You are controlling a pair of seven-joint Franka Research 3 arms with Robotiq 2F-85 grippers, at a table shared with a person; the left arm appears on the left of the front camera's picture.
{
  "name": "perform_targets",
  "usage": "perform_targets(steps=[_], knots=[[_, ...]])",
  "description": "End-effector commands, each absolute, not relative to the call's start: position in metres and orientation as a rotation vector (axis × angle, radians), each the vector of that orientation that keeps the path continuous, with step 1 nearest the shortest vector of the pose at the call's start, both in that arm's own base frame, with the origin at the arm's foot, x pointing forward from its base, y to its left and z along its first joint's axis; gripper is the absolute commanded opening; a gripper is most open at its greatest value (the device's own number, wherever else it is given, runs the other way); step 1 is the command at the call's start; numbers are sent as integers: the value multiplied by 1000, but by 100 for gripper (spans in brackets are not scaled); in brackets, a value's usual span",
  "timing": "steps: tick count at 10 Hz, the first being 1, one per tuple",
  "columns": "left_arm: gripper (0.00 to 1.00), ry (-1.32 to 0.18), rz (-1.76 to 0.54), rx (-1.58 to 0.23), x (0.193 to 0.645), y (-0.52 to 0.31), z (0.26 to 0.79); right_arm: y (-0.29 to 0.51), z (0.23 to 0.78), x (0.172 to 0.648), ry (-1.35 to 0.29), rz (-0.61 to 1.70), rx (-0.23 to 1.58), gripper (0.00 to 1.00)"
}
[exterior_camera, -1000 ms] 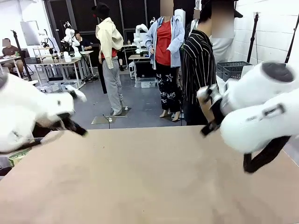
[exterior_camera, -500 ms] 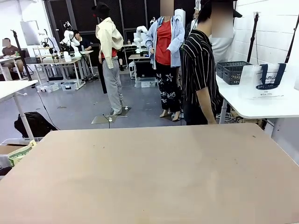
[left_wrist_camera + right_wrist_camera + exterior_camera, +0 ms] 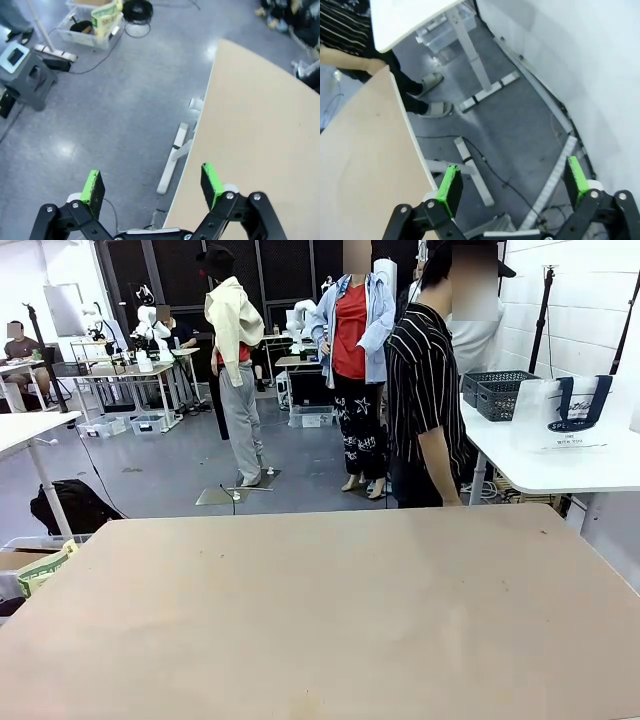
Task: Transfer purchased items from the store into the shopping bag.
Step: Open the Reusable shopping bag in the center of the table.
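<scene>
The tan table (image 3: 320, 610) in front of me is bare. The shopping bag (image 3: 565, 412), whitish with navy handles, stands on a white side table (image 3: 560, 468) at the far right. Beside it sits the store (image 3: 497, 390), a dark grey lattice basket. The purchased items are out of view. My left gripper (image 3: 152, 186) is open with nothing between its green pads, hanging over the floor just off the tan table's edge (image 3: 260, 115). My right gripper (image 3: 514, 184) is open too, over the floor between the table's edge (image 3: 360, 150) and a white wall (image 3: 570, 60).
A person in a striped shirt (image 3: 425, 390) stands at the table's far right corner, their sandalled feet (image 3: 432, 95) by the table leg. A grey box (image 3: 30, 82), a clear bin (image 3: 95, 22) and a table foot (image 3: 175, 160) lie on the floor.
One second ago both white arms filled the sides of the front view. They have since pulled back out of it. The person has barely moved.
</scene>
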State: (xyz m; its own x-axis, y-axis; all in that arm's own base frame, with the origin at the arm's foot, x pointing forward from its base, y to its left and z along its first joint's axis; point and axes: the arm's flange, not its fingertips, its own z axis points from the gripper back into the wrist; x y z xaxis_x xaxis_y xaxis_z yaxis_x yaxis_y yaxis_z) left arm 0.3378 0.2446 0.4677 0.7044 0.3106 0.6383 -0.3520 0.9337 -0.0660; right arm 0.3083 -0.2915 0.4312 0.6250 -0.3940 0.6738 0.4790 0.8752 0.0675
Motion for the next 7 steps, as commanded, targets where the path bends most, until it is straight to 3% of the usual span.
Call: perform_targets(steps=[1, 7], knots=[[100, -663, 308, 126, 337, 225, 486, -278, 451, 311, -750, -475, -140, 100], [100, -663, 308, 126, 337, 225, 486, -278, 451, 311, -750, -475, -140, 100]])
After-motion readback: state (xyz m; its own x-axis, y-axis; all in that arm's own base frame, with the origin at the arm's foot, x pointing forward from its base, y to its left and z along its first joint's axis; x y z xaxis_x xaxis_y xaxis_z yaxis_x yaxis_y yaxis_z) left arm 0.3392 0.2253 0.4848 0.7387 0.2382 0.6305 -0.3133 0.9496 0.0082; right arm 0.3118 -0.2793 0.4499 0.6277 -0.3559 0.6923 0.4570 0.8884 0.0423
